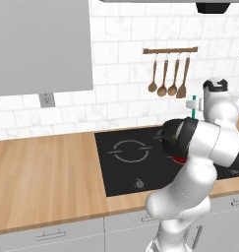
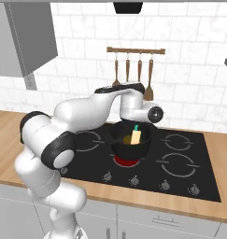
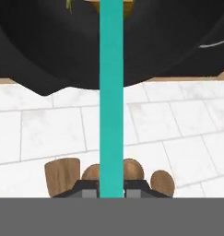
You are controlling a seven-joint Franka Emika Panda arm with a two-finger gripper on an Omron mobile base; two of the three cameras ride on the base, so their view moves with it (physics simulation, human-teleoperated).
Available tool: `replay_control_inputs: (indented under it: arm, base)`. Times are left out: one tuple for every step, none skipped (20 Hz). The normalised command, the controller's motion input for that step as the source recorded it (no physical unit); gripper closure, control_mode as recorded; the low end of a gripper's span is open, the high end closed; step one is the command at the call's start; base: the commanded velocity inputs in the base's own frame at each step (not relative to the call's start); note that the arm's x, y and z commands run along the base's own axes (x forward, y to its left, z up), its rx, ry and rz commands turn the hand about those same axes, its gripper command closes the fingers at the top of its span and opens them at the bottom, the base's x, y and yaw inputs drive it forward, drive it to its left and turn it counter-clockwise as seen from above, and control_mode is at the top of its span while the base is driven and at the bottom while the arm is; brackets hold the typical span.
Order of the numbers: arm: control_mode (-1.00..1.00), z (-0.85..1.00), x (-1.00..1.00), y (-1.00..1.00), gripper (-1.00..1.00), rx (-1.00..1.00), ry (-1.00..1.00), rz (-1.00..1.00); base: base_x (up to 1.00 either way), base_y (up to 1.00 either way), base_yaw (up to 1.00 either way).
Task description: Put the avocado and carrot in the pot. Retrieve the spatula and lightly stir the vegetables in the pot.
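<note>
The black pot (image 2: 122, 144) sits on a glowing red burner of the cooktop (image 2: 180, 163). My gripper (image 2: 136, 124) hangs over it, shut on the spatula's teal handle (image 2: 136, 128), and the pale tan blade (image 2: 136, 137) reaches down inside the pot. A yellow-orange piece (image 2: 128, 139) lies next to the blade. In the hand view the teal handle (image 3: 111, 92) runs from my gripper (image 3: 111, 191) up into the dark pot (image 3: 39, 46); a greenish bit (image 3: 68, 4) shows at the top edge. From the left base view my arm hides part of the pot, and the gripper (image 1: 193, 106) holds the teal handle (image 1: 194, 114).
A wall rail (image 2: 136, 50) with several brown wooden utensils (image 2: 149, 88) hangs behind the cooktop. Knobs (image 2: 135, 179) line the cooktop's front edge. Wooden counter (image 1: 42, 172) stretches to the left, under a grey wall cabinet (image 1: 42, 44).
</note>
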Motion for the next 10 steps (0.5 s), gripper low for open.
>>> replay_control_inputs:
  arm:
    - [-1.00,0.01,-0.06,-0.42,1.00,0.13,0.22,-0.25]
    - [-1.00,0.00,-0.05,-0.40,1.00,0.12,0.17,-0.24]
    - [-1.00,0.00,0.00,-0.36,1.00,0.10,0.15,-0.24]
    - [-1.00,0.00,-0.01,-0.31,1.00,0.08,0.09,-0.22]
    - [-1.00,0.00,0.00,-0.25,1.00,0.06,0.07,-0.21]
    - [-1.00,0.00,0.00,-0.18,1.00,0.05,0.03,-0.20]
    - [-1.00,0.00,0.00,-0.09,1.00,0.05,0.00,-0.17]
    - [-1.00,0.00,0.00,-0.02,1.00,0.04,0.00,-0.14]
    - [-1.00,-0.07,0.14,0.00,1.00,0.04,0.00,-0.10]
    - [-1.00,-0.17,0.28,0.00,1.00,0.04,-0.07,-0.07]
  base:
    - [0.00,0.00,0.00]
    - [0.00,0.00,0.00]
    - [0.00,0.00,0.00]
    - [0.00,0.00,0.00]
    - [0.00,0.00,0.00]
    - [0.00,0.00,0.00]
    - [0.00,0.00,0.00]
    - [0.00,0.00,0.00]
    - [0.00,0.00,0.00]
    - [0.00,0.00,0.00]
